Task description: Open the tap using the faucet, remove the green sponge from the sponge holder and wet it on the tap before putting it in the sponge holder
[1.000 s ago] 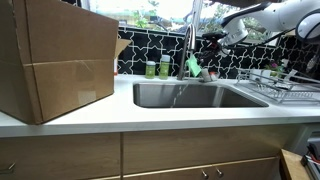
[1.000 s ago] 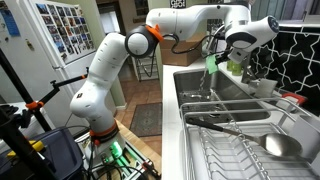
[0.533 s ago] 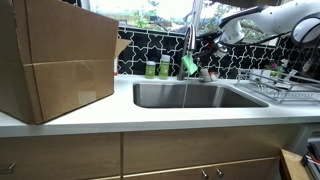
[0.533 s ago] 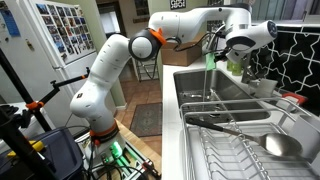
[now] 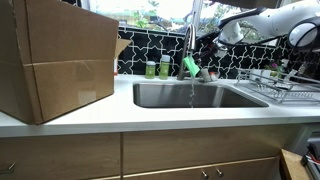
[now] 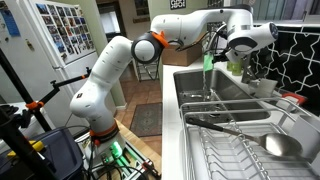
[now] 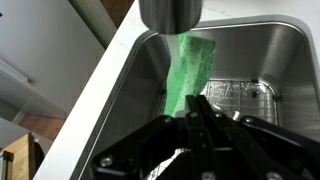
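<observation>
My gripper (image 5: 203, 50) is shut on the green sponge (image 5: 188, 67) and holds it hanging over the sink, just under the tap's spout. The tap (image 5: 190, 35) is a tall silvery curved spout behind the basin. A thin stream of water (image 5: 192, 95) falls from the sponge into the sink. In the wrist view the sponge (image 7: 190, 62) hangs from my fingers (image 7: 196, 112) below the spout's round end (image 7: 170, 14) (image 6: 213, 45). In an exterior view the sponge (image 6: 209, 62) hangs below the gripper. A low dark shape by the tap's base (image 5: 207, 73) may be the sponge holder.
The steel sink (image 5: 160, 96) is set in a white counter. Two short green containers (image 5: 157, 69) stand behind it. A large cardboard box (image 5: 55, 60) fills one end of the counter. A wire dish rack (image 5: 280, 85) stands at the other end and also shows in an exterior view (image 6: 250, 140).
The gripper has carried the sponge a little sideways, closer under the spout. The falling water has shifted with it.
</observation>
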`<state>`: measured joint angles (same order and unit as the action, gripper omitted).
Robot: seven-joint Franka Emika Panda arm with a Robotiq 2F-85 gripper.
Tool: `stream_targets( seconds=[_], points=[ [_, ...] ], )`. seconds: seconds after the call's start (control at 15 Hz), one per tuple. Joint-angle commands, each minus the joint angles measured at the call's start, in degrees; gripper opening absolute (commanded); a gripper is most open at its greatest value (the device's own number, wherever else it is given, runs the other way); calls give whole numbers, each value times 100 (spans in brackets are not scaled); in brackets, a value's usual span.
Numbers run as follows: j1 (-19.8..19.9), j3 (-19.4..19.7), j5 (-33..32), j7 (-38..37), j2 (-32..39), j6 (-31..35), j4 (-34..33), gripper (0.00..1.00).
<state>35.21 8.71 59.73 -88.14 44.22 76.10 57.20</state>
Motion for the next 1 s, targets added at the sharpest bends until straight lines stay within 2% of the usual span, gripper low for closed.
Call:
stream_targets(
  seconds=[0.0,0.4,0.67,0.93],
  points=[
    [40,89,-197,-308,210,-185,-382,1],
    [-12,112,-493,-331,257,-427,-541,1],
    [-2,137,-833,-322,194,-354,-473,1],
    [-24,55,-899,-122,210,-273,-573,1]
  ],
)
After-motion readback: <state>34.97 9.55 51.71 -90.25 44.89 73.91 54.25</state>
